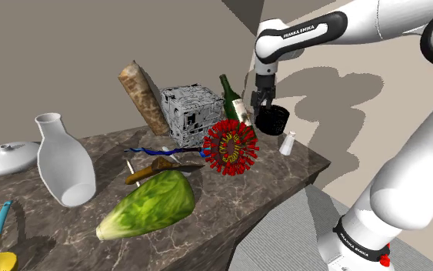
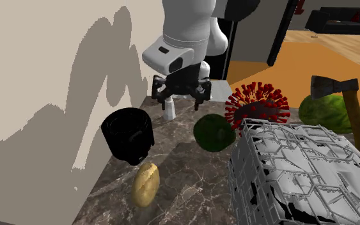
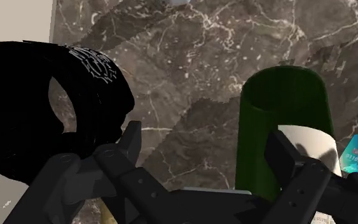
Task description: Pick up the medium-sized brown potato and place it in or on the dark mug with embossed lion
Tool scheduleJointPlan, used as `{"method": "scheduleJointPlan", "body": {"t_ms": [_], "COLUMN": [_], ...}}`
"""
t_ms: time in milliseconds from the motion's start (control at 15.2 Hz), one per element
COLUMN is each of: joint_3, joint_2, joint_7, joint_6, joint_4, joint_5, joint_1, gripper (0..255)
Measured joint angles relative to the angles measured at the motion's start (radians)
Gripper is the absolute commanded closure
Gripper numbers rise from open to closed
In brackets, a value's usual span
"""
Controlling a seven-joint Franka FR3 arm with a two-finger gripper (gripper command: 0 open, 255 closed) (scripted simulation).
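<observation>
Shoulder view: your end effector (image 1: 262, 98) hovers beside the black embossed mug (image 1: 272, 120). Second exterior view: it is spread and empty; the tan oval potato (image 2: 146, 184) lies on the marbled tabletop (image 2: 185, 179) just beside the mug, near the edge. Wrist view: the mug seems tilted. Reaching down, you could knock it or roll the potato off.

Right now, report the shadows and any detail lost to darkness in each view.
Shoulder view: the arm casts a soft grey shadow on the wall. Second exterior view: a large shadow covers the wall at left; the mug renders almost flat black. Wrist view: the mug's embossing shows faintly, and a shadow darkens the marble tabletop.
</observation>
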State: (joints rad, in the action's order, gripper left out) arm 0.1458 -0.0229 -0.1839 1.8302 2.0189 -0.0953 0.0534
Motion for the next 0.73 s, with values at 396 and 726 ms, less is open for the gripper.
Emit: {"method": "scheduleJointPlan", "body": {"t_ms": [396, 726], "joint_3": [0.019, 0.022], "joint_2": [0.241, 0.446], "joint_7": [-0.052, -0.088], "joint_6": [0.020, -0.003], "joint_4": [-0.224, -0.454], "joint_5": [0.051, 0.097], "joint_1": [0.030, 0.066], "gripper": [0, 0]}}
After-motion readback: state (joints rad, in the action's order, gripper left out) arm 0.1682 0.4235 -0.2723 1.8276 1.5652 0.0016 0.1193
